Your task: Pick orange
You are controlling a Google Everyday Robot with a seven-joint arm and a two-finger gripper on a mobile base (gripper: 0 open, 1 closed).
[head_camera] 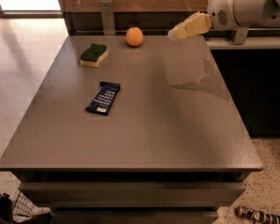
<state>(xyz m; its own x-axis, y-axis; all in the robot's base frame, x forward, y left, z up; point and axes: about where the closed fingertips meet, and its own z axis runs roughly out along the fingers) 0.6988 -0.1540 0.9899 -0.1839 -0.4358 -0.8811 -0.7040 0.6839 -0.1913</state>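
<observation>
Orange near raised end effector

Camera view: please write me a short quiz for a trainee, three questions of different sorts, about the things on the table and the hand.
1. Fill in: the top of the sponge is coloured ___.
2. True or false: the hand touches the orange.
3. Which thing lies nearest the front edge of the table? A. sponge B. orange C. snack bar

Key
1. green
2. False: the hand hovers apart from the orange, over the table's far edge.
3. C
</observation>
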